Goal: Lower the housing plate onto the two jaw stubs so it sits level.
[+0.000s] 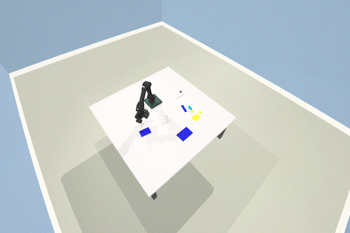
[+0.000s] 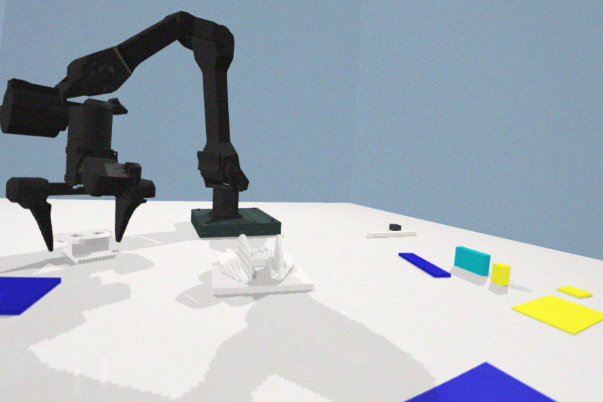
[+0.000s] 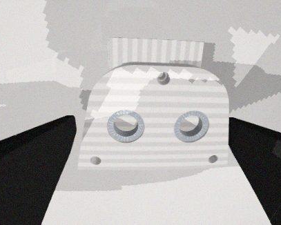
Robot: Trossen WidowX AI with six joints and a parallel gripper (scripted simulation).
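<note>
The white housing plate lies flat on a white ribbed stand. It has two grey-rimmed holes and several small ones. My gripper is open and empty, pointing down. Its fingers appear on either side of the plate in the wrist view, the right one close to the plate's edge; contact cannot be told. Two white ribbed jaws stand on a white base, to the right of the gripper in the exterior view. Their pins and stubs are too indistinct to make out.
A blue rectangle lies near the stand, a larger one farther off. To the right are a blue strip, teal block, yellow block, two flat yellow pieces and a white bar.
</note>
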